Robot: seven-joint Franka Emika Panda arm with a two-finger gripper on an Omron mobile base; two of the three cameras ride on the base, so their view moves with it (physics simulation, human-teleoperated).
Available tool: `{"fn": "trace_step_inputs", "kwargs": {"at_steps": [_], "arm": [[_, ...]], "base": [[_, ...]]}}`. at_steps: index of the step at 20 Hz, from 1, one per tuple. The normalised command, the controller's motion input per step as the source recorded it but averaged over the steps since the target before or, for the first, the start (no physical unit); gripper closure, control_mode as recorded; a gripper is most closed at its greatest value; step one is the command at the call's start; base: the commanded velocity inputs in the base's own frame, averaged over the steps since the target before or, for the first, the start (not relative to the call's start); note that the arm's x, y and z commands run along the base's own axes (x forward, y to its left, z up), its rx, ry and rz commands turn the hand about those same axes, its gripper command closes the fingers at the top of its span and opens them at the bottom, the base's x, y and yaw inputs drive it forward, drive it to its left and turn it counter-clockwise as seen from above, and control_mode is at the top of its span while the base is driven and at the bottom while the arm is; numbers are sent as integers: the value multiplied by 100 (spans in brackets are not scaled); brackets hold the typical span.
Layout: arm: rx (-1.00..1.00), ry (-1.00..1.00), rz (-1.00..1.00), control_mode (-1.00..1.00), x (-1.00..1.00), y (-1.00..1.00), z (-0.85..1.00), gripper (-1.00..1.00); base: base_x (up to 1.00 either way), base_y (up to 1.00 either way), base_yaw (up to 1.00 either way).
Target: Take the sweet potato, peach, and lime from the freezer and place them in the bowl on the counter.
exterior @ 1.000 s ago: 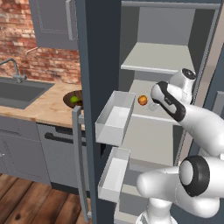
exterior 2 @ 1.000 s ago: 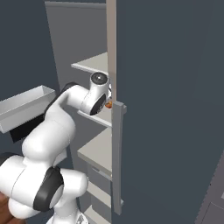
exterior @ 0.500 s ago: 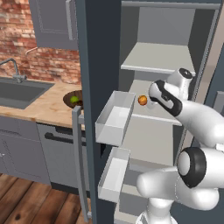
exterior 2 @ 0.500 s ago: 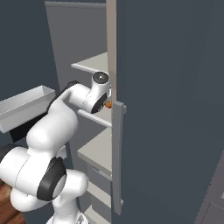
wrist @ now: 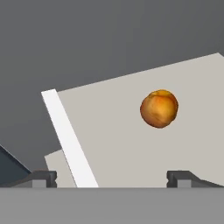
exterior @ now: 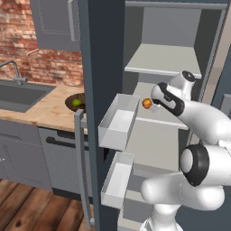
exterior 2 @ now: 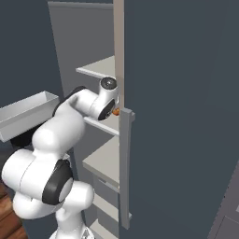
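Observation:
The peach point(exterior: 146, 103) rests on a pale middle shelf point(exterior: 168, 118) of the open freezer point(exterior: 104, 54). In the hand view the peach point(wrist: 159, 108) lies ahead and right of centre, apart from my open gripper point(wrist: 112, 178), whose fingertips point(wrist: 43, 178) stand wide with nothing between them. A sliver of orange peach point(exterior 2: 115, 111) peeks out beside the hand in the right base view. On the counter point(exterior: 43, 110) left of the freezer door stands the dark wooden bowl point(exterior: 68, 102) with the lime point(exterior: 76, 103) inside. The sweet potato is out of view.
Two white door bins point(exterior: 118, 122) point(exterior: 116, 181) jut from the open door beside the arm, with the long grey handle point(exterior: 81, 167) to their left. A grey sink point(exterior: 22, 92) is set in the counter at far left. The freezer's right door edge point(exterior 2: 122, 140) stands close beside the arm.
The hand has edged slightly toward the peach inside the freezer. The peach, bowl and lime have not moved.

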Motion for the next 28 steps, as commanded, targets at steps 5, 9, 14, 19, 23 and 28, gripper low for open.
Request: {"fn": "trace_step_inputs", "kwargs": {"at_steps": [5,9,14,19,23,28], "arm": [[0,0,0,-100,22,0,-17,-100],[0,0,0,-100,14,-3,-21,-100],[0,0,0,-100,18,-5,-4,-100],[0,0,-2,-100,21,-4,0,-100],[0,0,-1,-100,25,-1,0,-100],[0,0,0,-100,21,-1,-8,-100]], "base": [[0,0,0],[0,0,0],[0,0,0],[0,0,0],[0,0,0],[0,0,0]]}}
